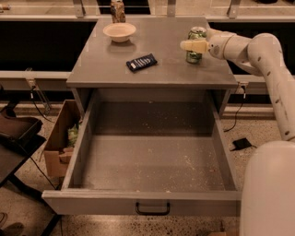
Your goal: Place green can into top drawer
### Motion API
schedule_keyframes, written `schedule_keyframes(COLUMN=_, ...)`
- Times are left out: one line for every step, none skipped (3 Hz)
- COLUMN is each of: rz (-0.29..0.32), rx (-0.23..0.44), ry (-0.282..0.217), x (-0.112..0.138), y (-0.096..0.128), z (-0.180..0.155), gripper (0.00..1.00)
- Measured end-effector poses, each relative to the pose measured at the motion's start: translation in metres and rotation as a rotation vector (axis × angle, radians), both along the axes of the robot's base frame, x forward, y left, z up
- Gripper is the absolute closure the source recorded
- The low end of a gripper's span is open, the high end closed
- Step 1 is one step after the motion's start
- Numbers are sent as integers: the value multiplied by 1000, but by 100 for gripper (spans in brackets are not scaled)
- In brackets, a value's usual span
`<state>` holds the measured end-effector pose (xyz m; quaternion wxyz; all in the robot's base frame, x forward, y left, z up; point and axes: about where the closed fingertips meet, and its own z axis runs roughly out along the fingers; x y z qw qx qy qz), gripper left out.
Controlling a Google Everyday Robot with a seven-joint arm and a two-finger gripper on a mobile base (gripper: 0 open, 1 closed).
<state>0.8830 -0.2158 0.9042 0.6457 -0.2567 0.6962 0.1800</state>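
The green can (197, 33) stands upright on the right part of the grey cabinet top (156, 73). My gripper (190, 45) reaches in from the right on the white arm (258, 55) and sits at the can's near side at mid height, covering part of its label. The can rests on the cabinet top. The top drawer (138, 201) is pulled wide open below the cabinet top, with a speckled grey floor and nothing in it. Its small black handle (152, 209) is at the centre of the front panel.
A pale bowl (119, 31) and a brownish container (117, 11) stand at the back left of the top. A dark snack packet (141, 62) lies near the middle. A cardboard box (62, 138) and black furniture (14, 133) stand on the floor at left.
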Motion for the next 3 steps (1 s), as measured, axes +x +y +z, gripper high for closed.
schedule_keyframes(rz=11, rx=6, ry=-9, x=2, y=11, z=-1, gripper=43)
schedule_keyframes(rz=18, rx=-1, ry=-23, x=-11, y=21, z=1, gripper=64)
schedule_keyframes(rz=60, rx=-31, ry=-72, x=-42, y=36, z=25, gripper=89)
